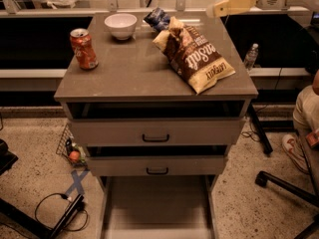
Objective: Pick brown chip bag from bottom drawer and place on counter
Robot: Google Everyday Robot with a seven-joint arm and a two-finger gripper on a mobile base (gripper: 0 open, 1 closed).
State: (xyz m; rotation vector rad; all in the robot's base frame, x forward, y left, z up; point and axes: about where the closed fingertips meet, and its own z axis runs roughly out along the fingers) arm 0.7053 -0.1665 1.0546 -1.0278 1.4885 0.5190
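My claw (215, 10) hangs at the tabletop's (124, 78) far right corner, apart from the brown chip bag (197, 59) lying flat; it is open.

The floor (30, 178) was speckled stone, with a blue tape cross (77, 182) and a looped black cable (50, 205) on the left and the black legs of a chair (281, 183) on the right. Behind, dark panels (30, 46) sat between pale ledges (30, 73) under dim, warm light. A water bottle (250, 58) stood on the right ledge, and the gripper (219, 8) hung above it at the upper right.
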